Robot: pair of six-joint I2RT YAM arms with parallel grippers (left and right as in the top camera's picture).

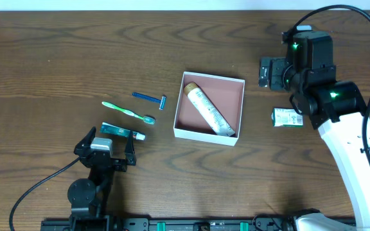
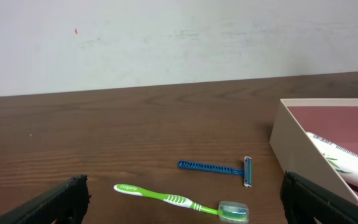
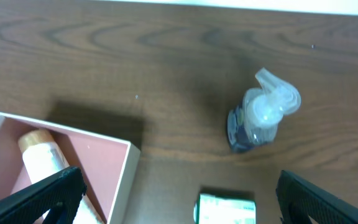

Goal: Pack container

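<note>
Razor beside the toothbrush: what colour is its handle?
The razor has a dark blue handle. The left wrist view shows it best.

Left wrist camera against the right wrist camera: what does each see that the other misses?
Only the left wrist view shows the blue razor and the green toothbrush. Only the right wrist view shows a small bottle with a clear pump top and the green-white packet. Both show the wooden table, the container and the pale tube lying in it.
</note>
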